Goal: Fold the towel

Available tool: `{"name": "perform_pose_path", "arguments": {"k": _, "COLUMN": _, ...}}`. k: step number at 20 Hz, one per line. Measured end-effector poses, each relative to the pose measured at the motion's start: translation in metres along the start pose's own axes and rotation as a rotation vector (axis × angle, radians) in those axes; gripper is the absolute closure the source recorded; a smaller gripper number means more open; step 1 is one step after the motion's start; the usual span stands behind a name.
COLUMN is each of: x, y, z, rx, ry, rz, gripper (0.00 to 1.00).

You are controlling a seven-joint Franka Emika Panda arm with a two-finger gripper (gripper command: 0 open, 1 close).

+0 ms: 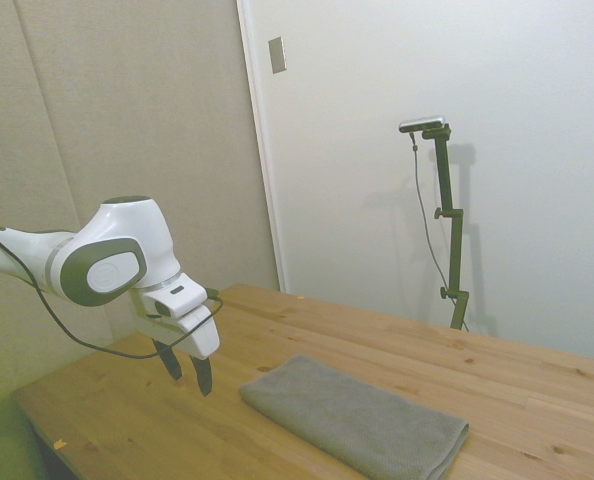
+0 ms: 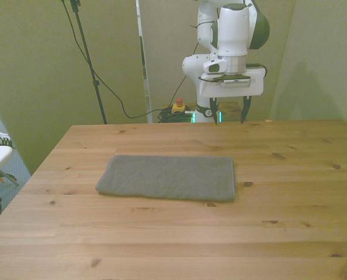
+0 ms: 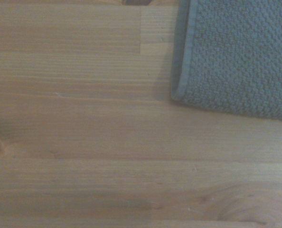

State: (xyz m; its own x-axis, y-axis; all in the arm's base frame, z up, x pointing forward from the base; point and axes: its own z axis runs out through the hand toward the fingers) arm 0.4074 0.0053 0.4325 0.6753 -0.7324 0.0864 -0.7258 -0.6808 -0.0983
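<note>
Towel (image 2: 167,177): grey terry rectangle lying flat on the table (image 2: 173,245), centre-left of the front view, lower middle-right of the side view; long side runs left to right in the front view.
Towel build: looks thick and already layered, with a rolled hem showing at 1 corner in the wrist view (image 3: 236,57); probably soft, limp and light, likely to sag from any held point and drag on the wood rather than slide.
Towel hold: judged best at a short end, pinching through all layers at a corner or the hem, so the free part trails flat as it is carried over.
Gripper (image 2: 227,114): upper middle of the front view, above the table's far edge, well apart from the towel; its 2 fingers stand apart, pointing down, holding nothing.
</note>
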Motion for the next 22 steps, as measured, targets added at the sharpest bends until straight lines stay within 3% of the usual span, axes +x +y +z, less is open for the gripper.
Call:
{"name": "perform_pose_path", "arguments": {"k": 5, "x": 0.002, "y": -0.007, "z": -0.002, "rx": -0.002, "ry": 0.013, "rz": 0.018, "gripper": 0.00}}
{"name": "perform_pose_path", "arguments": {"k": 10, "x": -0.006, "y": -0.057, "z": -0.003, "rx": -0.065, "ry": 0.119, "rz": 0.120, "gripper": 0.00}}
{"name": "perform_pose_path", "arguments": {"k": 15, "x": 0.000, "y": -0.096, "z": 0.028, "rx": -0.212, "ry": 0.166, "rz": 0.138, "gripper": 0.00}}
{"name": "perform_pose_path", "arguments": {"k": 22, "x": 0.034, "y": -0.128, "z": 0.073, "rx": -0.315, "ry": 0.302, "rz": 0.150, "gripper": 0.00}}
